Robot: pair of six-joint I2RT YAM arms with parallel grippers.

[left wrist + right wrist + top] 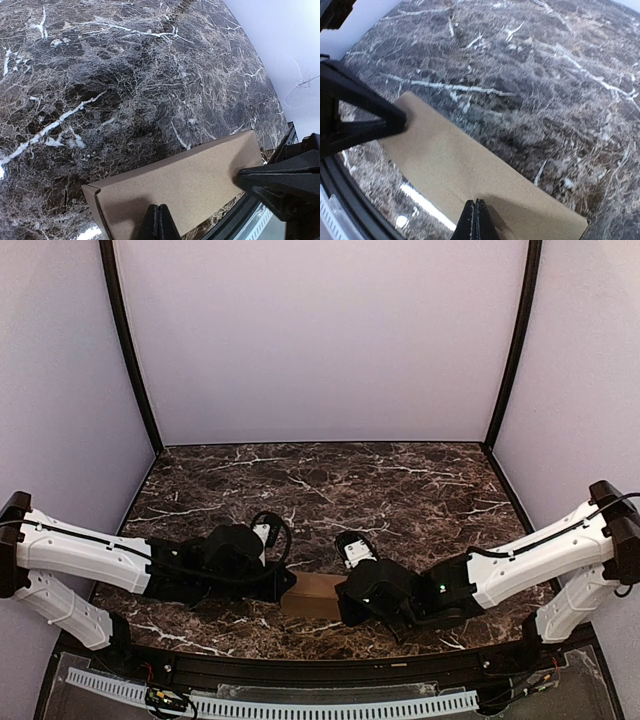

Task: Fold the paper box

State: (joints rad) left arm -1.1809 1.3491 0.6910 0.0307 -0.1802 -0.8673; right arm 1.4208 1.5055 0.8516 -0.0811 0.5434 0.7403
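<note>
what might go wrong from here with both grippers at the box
1. The paper box lies near the front edge of the table; a push might slide it off.
2. The left gripper and right gripper, both shut, seem to press on its thin top from opposite sides; more force might dent it.
</note>
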